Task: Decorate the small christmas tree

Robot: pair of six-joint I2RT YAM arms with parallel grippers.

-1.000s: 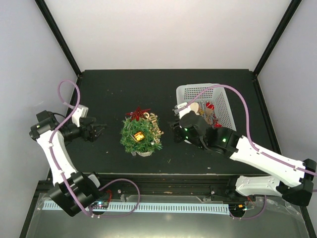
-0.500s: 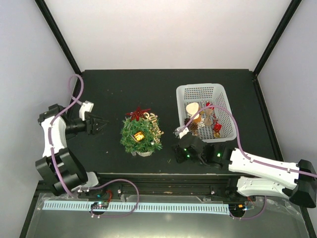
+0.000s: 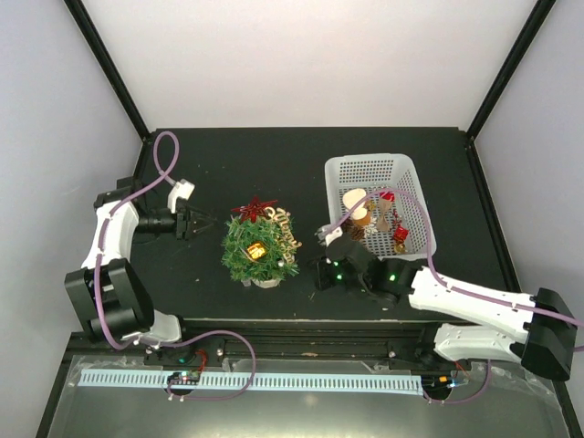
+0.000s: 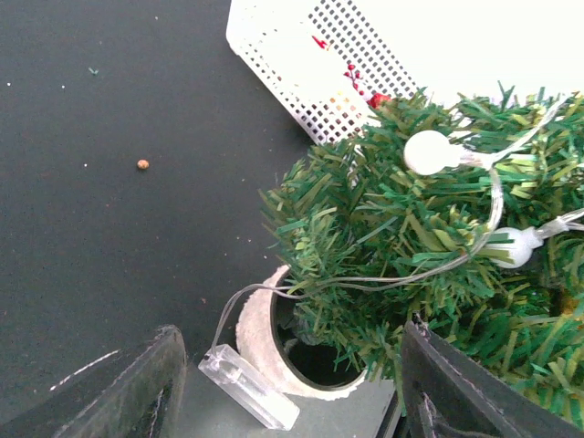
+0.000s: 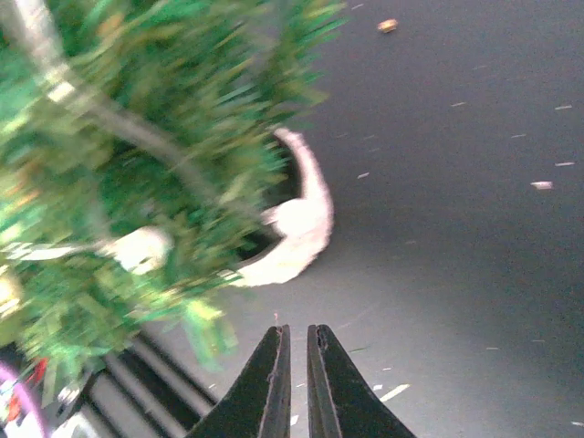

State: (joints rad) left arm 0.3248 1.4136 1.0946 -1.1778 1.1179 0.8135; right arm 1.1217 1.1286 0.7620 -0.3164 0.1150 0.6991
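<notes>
The small christmas tree (image 3: 260, 248) stands mid-table, left of the white basket (image 3: 365, 169). The left gripper (image 3: 205, 222), fingers apart, points at its left side near the thin light wire (image 4: 274, 290). The right gripper (image 5: 295, 333), closed on nothing, sits low at its right. Either could snag the wire or tip the tree.

The only lettering in view is a gold cut-out script ornament (image 3: 290, 232) resting on the upper right side of the small christmas tree (image 3: 258, 254), near the middle of the top view. Its letters are too small to make out. No other word, number, label or brand can be read in any view.
</notes>
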